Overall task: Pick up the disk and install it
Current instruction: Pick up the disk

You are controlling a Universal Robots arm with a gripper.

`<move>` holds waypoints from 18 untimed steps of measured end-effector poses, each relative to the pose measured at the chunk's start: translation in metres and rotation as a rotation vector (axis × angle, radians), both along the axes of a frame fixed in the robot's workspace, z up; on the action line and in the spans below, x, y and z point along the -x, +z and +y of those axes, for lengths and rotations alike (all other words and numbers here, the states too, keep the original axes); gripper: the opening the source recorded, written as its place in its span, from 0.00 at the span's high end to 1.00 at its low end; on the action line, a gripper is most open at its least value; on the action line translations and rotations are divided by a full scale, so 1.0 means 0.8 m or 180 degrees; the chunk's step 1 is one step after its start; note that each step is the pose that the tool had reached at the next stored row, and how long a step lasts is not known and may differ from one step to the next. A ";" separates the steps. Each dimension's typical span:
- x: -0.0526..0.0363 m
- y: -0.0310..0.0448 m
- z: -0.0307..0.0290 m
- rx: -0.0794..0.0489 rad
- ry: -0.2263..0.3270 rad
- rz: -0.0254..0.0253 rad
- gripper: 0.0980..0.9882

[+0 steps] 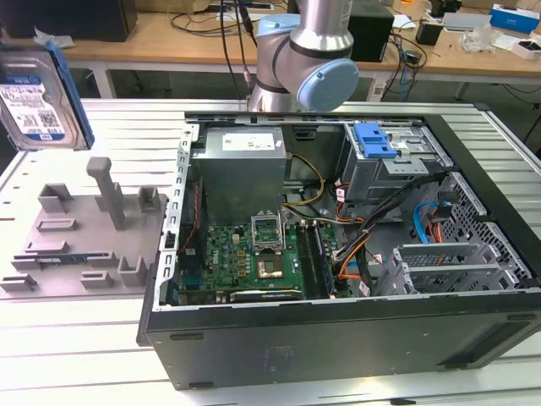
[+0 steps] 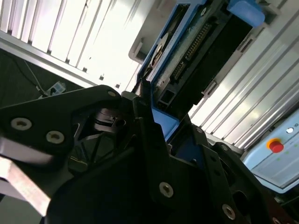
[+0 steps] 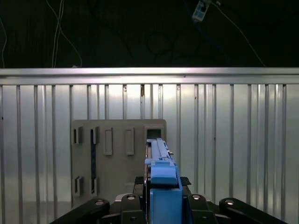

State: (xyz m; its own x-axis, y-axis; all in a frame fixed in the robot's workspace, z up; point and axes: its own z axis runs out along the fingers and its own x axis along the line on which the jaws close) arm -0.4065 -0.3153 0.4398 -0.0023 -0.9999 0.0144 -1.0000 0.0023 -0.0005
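The disk is up in the air, standing on edge with its label showing, above the table's end on the exterior view's left. Under it the grey holder plate lies flat on the slats, a thin dark memory stick in its slots. In the first wrist view the gripper is clenched on the disk. The second wrist view shows a black finger pressed against the blue rail. The open computer case sits just beside the plate, toward the exterior view's right, green motherboard exposed. The arm hangs over the case's far edge.
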 end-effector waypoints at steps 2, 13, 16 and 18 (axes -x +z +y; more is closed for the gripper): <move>0.000 0.0164 -0.0001 0.0000 0.0000 0.0000 0.70; 0.000 0.0837 -0.0016 -0.0001 0.0000 0.0000 0.70; 0.000 0.0909 -0.0024 -0.0004 0.0000 0.0000 0.70; 0.000 0.0914 -0.0026 -0.0007 0.0000 0.0000 0.70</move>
State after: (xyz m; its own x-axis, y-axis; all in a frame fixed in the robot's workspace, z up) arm -0.4065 -0.3174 0.5129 -0.0024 -0.9999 0.0123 -1.0000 0.0024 -0.0004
